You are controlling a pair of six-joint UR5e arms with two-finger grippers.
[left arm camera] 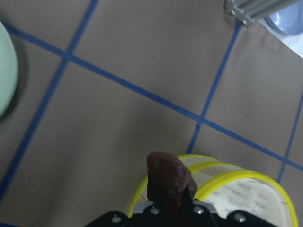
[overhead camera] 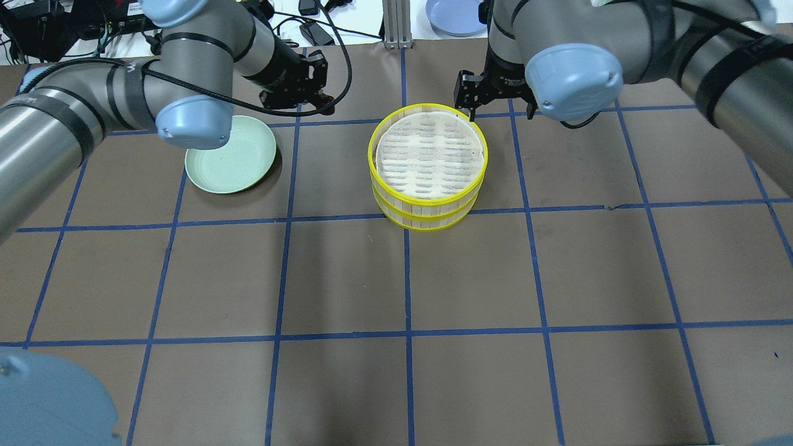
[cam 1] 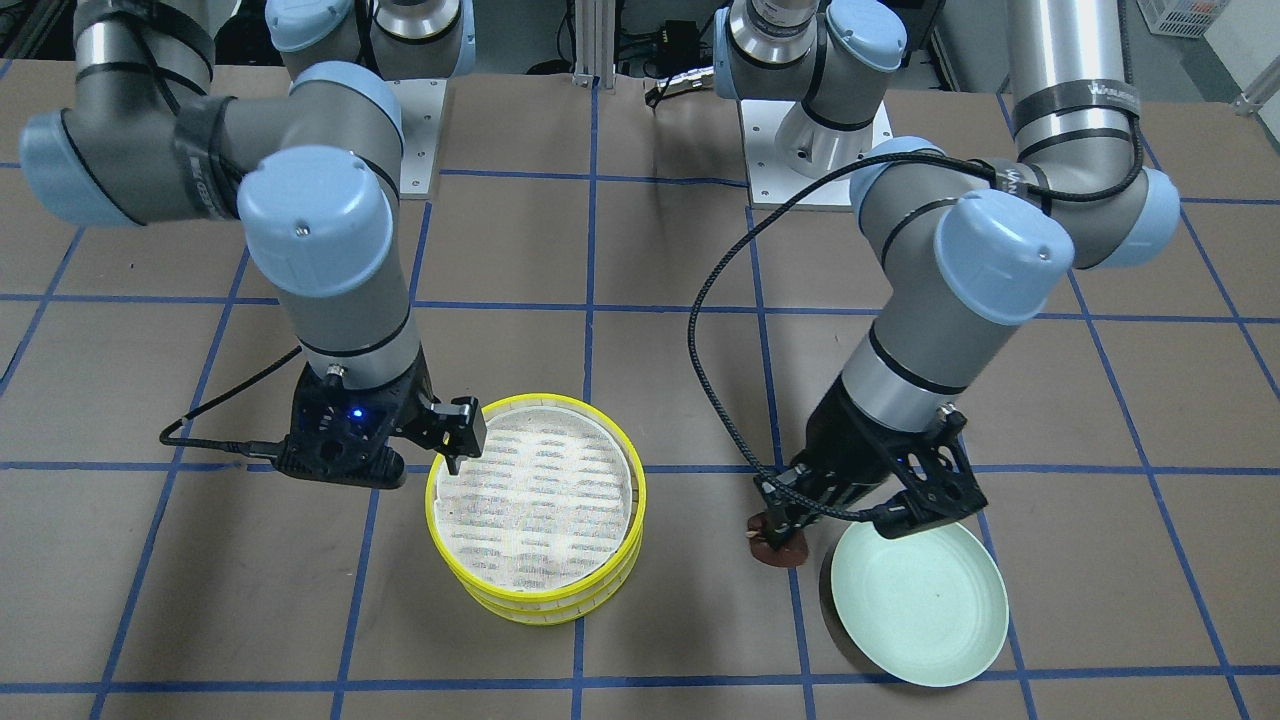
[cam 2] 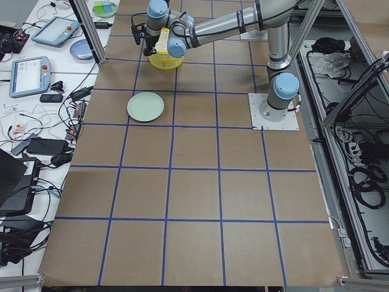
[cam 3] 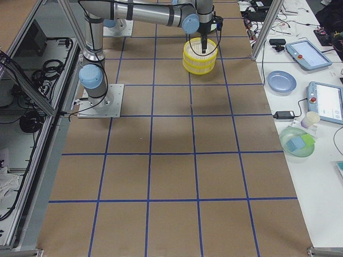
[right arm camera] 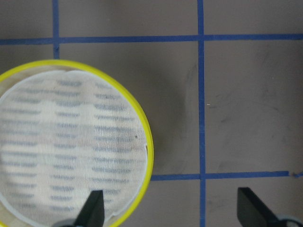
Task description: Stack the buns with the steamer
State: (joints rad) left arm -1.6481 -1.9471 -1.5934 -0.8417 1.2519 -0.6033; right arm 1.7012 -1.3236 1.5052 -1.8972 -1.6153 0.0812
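Note:
The steamer [cam 1: 540, 510] is two yellow-rimmed tiers stacked one on the other; it also shows in the overhead view [overhead camera: 427, 162]. The top tier's white mesh floor [right arm camera: 66, 142] is bare. My left gripper [cam 1: 778, 528] is shut on the dark reddish-brown bun [left arm camera: 165, 176], high over the table between the steamer and the pale green plate [cam 1: 920, 600]. My right gripper [right arm camera: 173, 210] is open and empty, one fingertip [right arm camera: 93, 208] over the top tier's rim, the other outside it. The cream-white bun is hidden.
The pale green plate [overhead camera: 230, 155] holds nothing. A blue plate [overhead camera: 455, 15] and tablets [cam 3: 305, 53] lie on the white side table beyond the brown table's far edge. Blue tape lines grid the tabletop.

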